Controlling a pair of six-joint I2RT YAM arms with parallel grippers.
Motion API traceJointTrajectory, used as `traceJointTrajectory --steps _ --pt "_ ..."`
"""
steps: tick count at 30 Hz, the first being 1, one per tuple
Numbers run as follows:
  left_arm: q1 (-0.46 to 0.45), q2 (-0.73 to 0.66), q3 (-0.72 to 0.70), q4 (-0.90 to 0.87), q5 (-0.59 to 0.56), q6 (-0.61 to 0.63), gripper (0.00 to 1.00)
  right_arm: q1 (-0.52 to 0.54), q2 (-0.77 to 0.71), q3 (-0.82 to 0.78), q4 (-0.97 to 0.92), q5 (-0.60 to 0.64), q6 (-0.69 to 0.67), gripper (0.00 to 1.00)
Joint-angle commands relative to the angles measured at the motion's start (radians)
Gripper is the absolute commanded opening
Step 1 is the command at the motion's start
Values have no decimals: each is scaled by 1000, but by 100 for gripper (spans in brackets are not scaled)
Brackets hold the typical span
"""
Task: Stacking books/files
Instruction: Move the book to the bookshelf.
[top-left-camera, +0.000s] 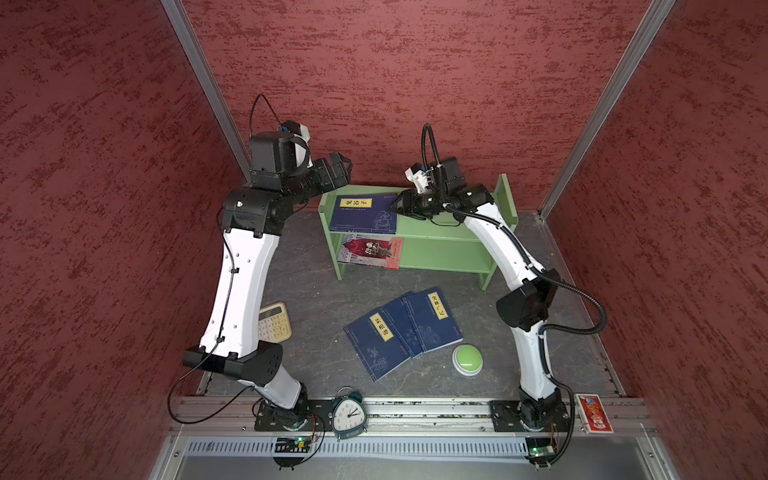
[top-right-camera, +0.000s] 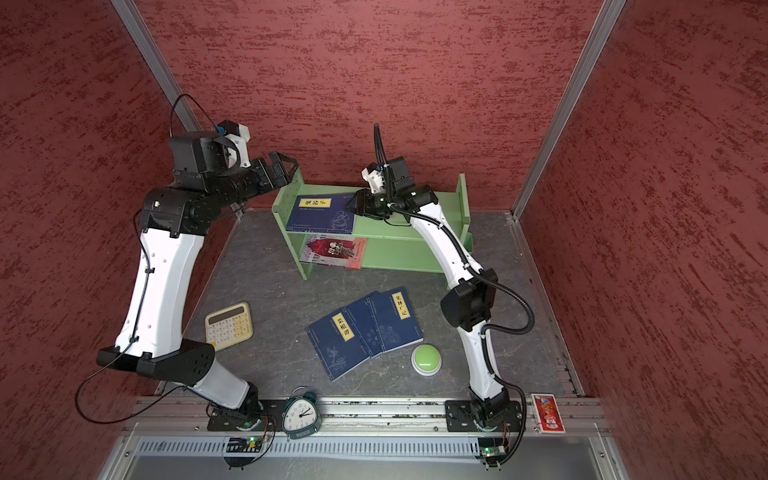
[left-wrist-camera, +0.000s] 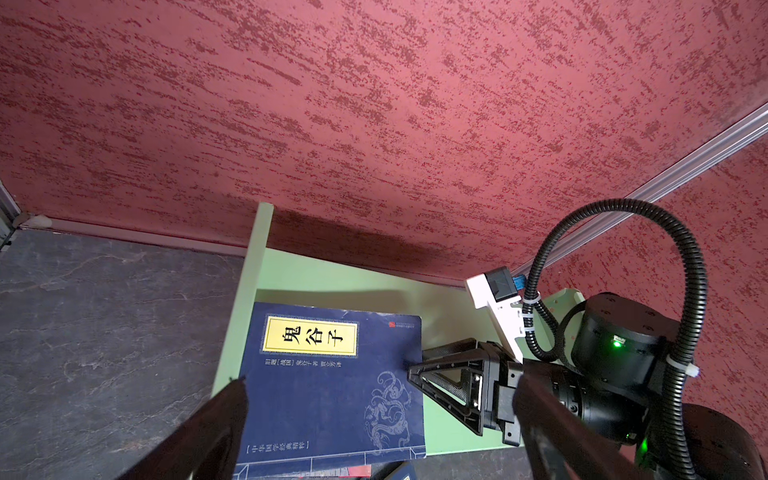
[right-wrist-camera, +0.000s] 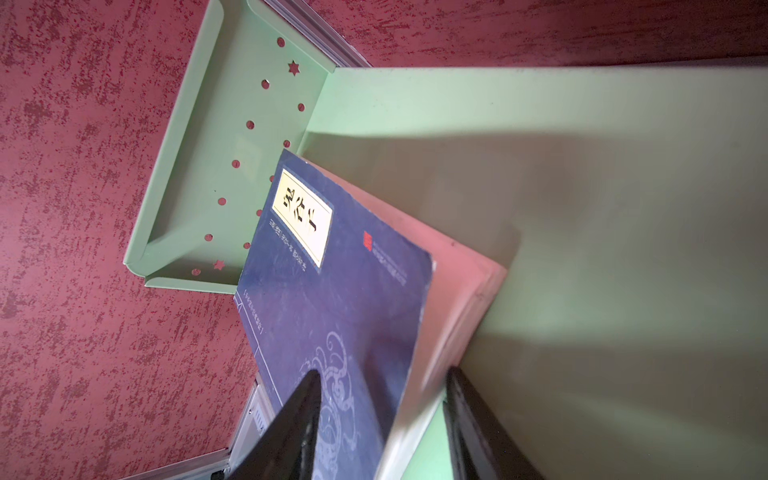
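Right wrist view: right gripper straddling edge of navy book lying on green shelf top tier, grip unclear. Left gripper spread wide beside shelf's end.

You see two arms with white shell links and black joint housings, each bolted to a black base plate drilled with holes, on the rail beside the clock. The right arm, farther from the clock, carries a black ribbed hose tied on with white zip ties. The left arm has a thin black cable clipped along its shell. Each wrist bears a white camera bracket. Both grippers have black triangular fingers.
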Motion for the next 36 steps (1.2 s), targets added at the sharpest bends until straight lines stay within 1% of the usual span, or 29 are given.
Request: traceJointTrajectory --steps 1,6,10,15,20,25,29,36 --pt "8 -25 -23 25 10 10 99 10 30 20 -24 30 5 52" --pt "20 -61 -83 45 10 20 99 10 -17 18 -27 124 5 60" --pt "47 -76 -95 36 31 31 99 10 -75 12 -44 169 8 62" --pt "76 -98 -127 33 76 13 99 20 -158 -90 -47 123 22 59" --pt "77 -112 -175 31 116 -5 99 49 -230 -206 -54 127 11 57" --pt "76 -136 -253 33 142 -8 99 60 -271 -315 -4 110 21 56" --pt "88 -157 -297 31 144 -18 99 67 -276 -340 22 106 28 55" --pt "116 -172 -331 -1 146 -44 99 78 -265 -350 42 85 37 52"
